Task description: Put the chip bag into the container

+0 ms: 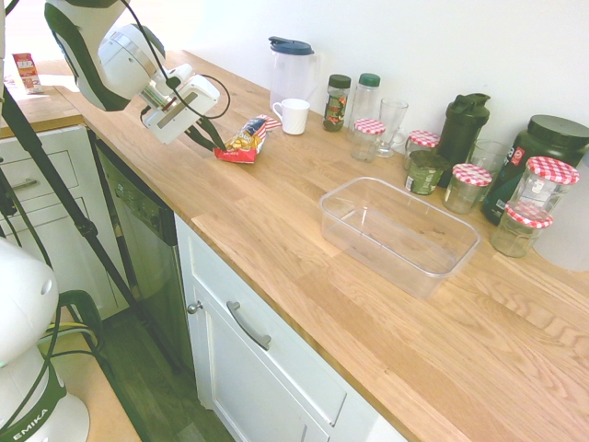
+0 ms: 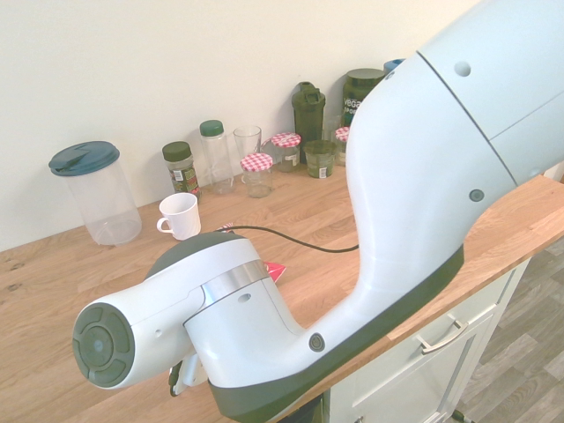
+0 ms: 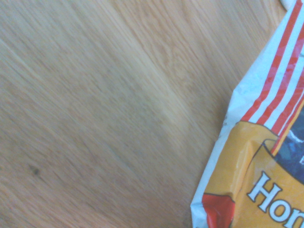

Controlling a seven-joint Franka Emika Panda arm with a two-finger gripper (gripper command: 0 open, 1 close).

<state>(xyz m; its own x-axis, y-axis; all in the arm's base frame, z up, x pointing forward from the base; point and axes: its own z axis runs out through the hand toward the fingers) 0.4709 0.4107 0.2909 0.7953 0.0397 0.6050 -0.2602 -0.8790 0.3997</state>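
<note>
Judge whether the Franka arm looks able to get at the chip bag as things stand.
Probably yes: the gripper is already right at the chip bag, and the white mug stands beyond it, not between them.

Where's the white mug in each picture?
First exterior view: top middle, right behind the chip bag, is the mug.
Second exterior view: left of the middle, just right of the pitcher with the blue lid.
Wrist view: I can't tell; only a pale sliver shows at the top right.
Shared landmark: the wooden counter, in all three.
</note>
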